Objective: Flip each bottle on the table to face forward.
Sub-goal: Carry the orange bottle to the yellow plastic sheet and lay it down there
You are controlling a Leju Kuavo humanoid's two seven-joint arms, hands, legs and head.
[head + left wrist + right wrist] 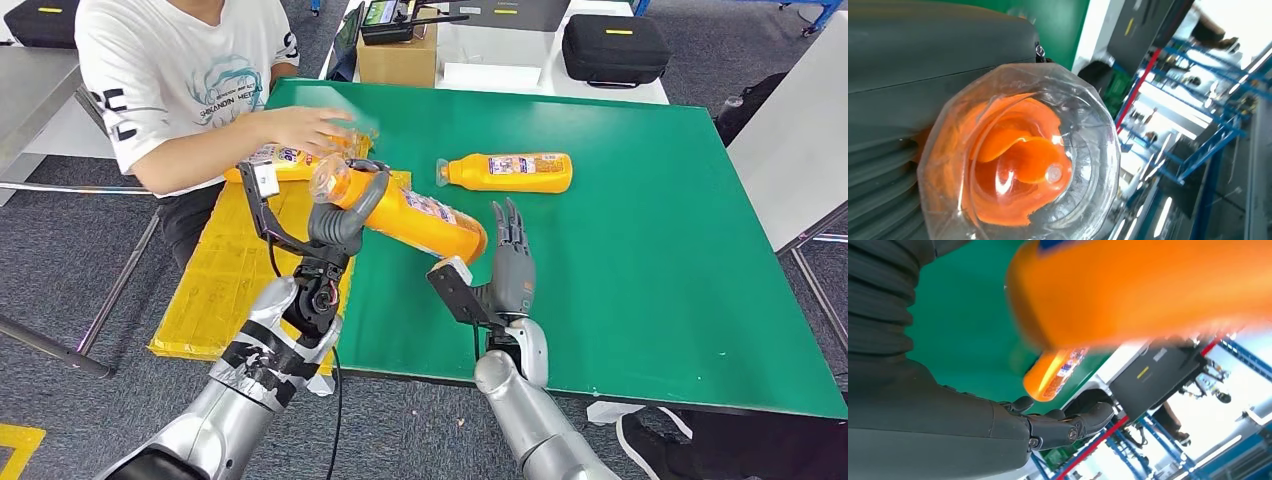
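We hold one orange bottle in our left hand, fingers wrapped round its clear cap end, so it hangs lifted and tilted over the table's near left part, its other end slanting down toward our right hand. In the left wrist view the bottle's clear cap faces the camera with orange liquid inside, pressed against the grey hand. Our right hand stands empty just beside the bottle's lower end, fingers straight and apart, pointing toward the far edge; in the right wrist view the held bottle is a blurred orange mass close above the fingers. A second bottle lies on its side near the table's middle, label up, cap toward the left edge. At the far left corner a person's hand rests on a third bottle lying by the left edge, on a yellow mat at table height. Past the far edge sit a cardboard box and a black case.
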